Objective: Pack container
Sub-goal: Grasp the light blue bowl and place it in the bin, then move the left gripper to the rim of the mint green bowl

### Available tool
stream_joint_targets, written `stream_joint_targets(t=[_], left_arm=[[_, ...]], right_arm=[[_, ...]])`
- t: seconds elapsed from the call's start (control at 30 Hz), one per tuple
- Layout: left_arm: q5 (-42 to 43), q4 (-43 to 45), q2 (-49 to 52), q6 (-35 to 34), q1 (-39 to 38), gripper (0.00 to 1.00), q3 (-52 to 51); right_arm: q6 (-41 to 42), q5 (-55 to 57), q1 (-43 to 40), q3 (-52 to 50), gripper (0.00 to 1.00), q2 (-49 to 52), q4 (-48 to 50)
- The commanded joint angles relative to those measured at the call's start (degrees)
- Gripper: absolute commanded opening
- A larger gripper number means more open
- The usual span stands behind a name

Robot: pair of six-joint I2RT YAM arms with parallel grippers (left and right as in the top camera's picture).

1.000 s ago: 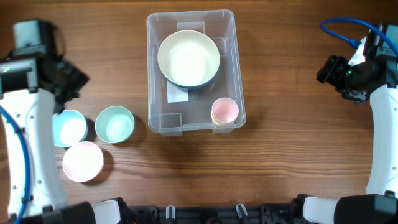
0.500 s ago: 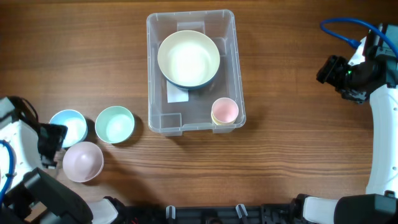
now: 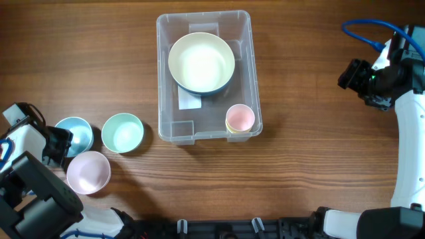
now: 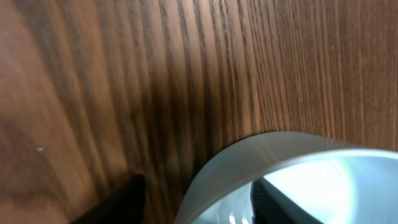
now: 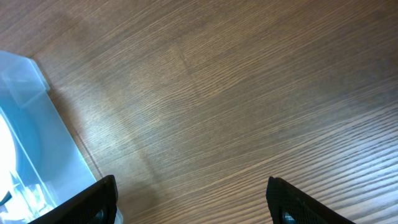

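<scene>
The clear plastic container (image 3: 159, 79) stands at the table's middle-back; its corner shows in the right wrist view (image 5: 31, 124). Inside it are a cream bowl (image 3: 201, 63) and a pink cup (image 3: 240, 119) nested in a yellowish one. A blue bowl (image 3: 74, 135) sits at the far left. My left gripper (image 3: 56, 143) is at its left rim. In the left wrist view one finger is outside the blue bowl's rim (image 4: 249, 155) and one inside, with a gap showing. My right gripper (image 5: 193, 205) is open and empty over bare wood at the right (image 3: 348, 74).
A mint-green bowl (image 3: 123, 132) and a pink bowl (image 3: 88, 172) sit beside the blue bowl, left of the container. A blue cable (image 3: 362, 30) loops by the right arm. The left arm's base crowds the front left corner.
My left arm has swung from the back left down to the blue bowl, and its fingers now straddle the rim. The right arm and the container's contents have not moved.
</scene>
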Motion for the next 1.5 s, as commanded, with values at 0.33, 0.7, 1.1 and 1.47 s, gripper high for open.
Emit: stream_joint_targets(t=[0.33,0.7,1.1,1.47], left_arm=[[6.84,-3.10,-1.53,0.72,0.09,0.04,5.05],[13.40,-28.55,-13.90,5.31,-15.30,0.04,29.83],[5.86,-30.82,-9.55,-5.27,-59.98,0.04,35.56],[1.55,-34.88,3.67,-3.69,-66.97,0.04,35.56]], right_arm=[[-0.57,-0.50,-0.04,-0.22,0.77,0.66,0.07],[-0.52,-0.50,-0.04,-0.22,0.77,0.66,0.11],[-0.57,-0.55,-0.04,-0.22,0.77,0.66,-0.02],[-0.61,-1.16,-0.04,-0.22,0.77,0.66,-0.28]])
